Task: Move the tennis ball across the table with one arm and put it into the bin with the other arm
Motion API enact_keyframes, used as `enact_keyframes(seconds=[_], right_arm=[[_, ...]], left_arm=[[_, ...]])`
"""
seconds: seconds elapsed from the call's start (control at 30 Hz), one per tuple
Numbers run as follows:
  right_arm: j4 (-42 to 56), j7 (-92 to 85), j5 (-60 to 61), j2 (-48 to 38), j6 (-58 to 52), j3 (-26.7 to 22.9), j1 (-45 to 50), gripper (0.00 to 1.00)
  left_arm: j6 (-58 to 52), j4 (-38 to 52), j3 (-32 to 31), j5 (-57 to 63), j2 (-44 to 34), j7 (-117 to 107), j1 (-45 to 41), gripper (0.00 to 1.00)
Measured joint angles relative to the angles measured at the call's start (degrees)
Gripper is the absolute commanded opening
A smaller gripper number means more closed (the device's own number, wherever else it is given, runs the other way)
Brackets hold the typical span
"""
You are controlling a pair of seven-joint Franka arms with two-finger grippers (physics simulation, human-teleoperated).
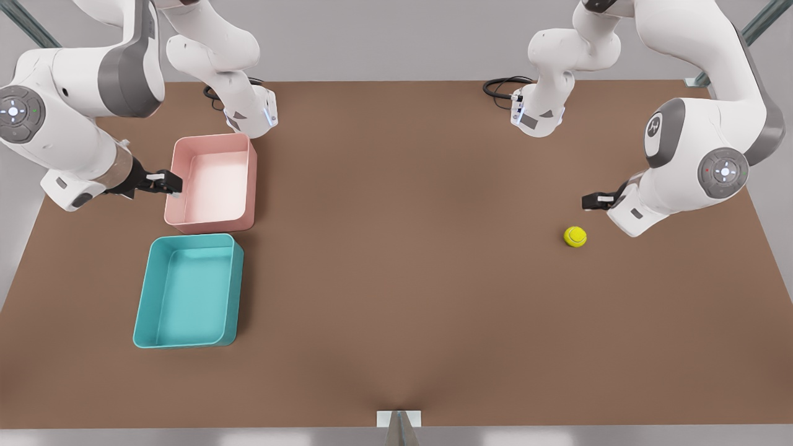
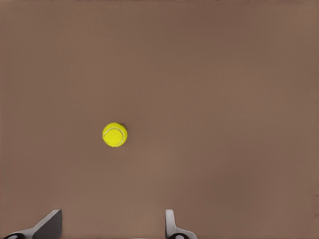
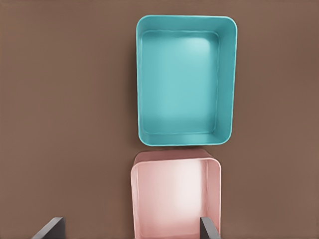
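Note:
The tennis ball (image 1: 575, 236) (image 2: 114, 134), small and yellow-green, rests on the brown table (image 1: 396, 260) toward the front view's right. My left gripper (image 1: 593, 200) (image 2: 112, 226) hovers open a short way behind and above the ball, apart from it and holding nothing. At the front view's left stand a pink bin (image 1: 212, 183) (image 3: 174, 196) and a teal bin (image 1: 189, 291) (image 3: 185, 79), both empty. Over the pink bin's outer rim hangs my right gripper (image 1: 166, 183) (image 3: 130, 229), also open and holding nothing.
The two bins stand side by side, nearly touching, the teal one nearer the table's front edge. Both arm bases (image 1: 251, 111) (image 1: 538, 111) and black cables (image 1: 502, 87) sit at the table's far edge. A wide stretch of bare tabletop separates ball and bins.

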Motion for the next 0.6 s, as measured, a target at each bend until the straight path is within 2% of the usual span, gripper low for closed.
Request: enact_keyframes(seconds=[0.03, 0.07, 0.1, 0.17, 0.27, 0.37, 0.6], right_arm=[[-0.22, 0.05, -0.06, -0.16, 0.13, 0.0, 0.11, 1.0], [-0.36, 0.1, -0.08, -0.25, 0.24, 0.0, 0.2, 1.0], [-0.73, 0.14, -0.1, -0.3, 0.34, 0.0, 0.27, 1.0], [-1.26, 0.26, -0.13, -0.11, 0.49, 0.0, 0.49, 1.0], [-1.41, 0.44, 0.12, 1.16, 1.48, 0.0, 1.23, 1.0], [-1.48, 0.49, -0.39, 1.67, 2.55, -0.05, 1.55, 1.0], [-2.25, 0.46, -1.02, 1.77, 3.63, -0.12, 1.14, 1.0]], left_arm=[[0.1, 0.0, 0.0, 0.0, 0.0, -0.09, 0.0, 1.0], [0.19, -0.03, 0.01, 0.02, 0.01, -0.17, -0.01, 0.56], [0.26, -0.17, 0.04, 0.1, 0.15, -0.18, -0.02, 0.21], [2.17, -3.12, 0.88, 0.28, 0.64, 1.62, -0.31, 0.21], [12.3, -13.39, 2.54, 1.27, 2.81, 10.03, 1.25, 0.21], [21.92, -18.26, 3.59, 1.92, 6.65, 22.86, 3.31, 0.21], [40.1, -30.49, 4.83, 1.61, 9.83, 55.18, 9.39, 0.21]])
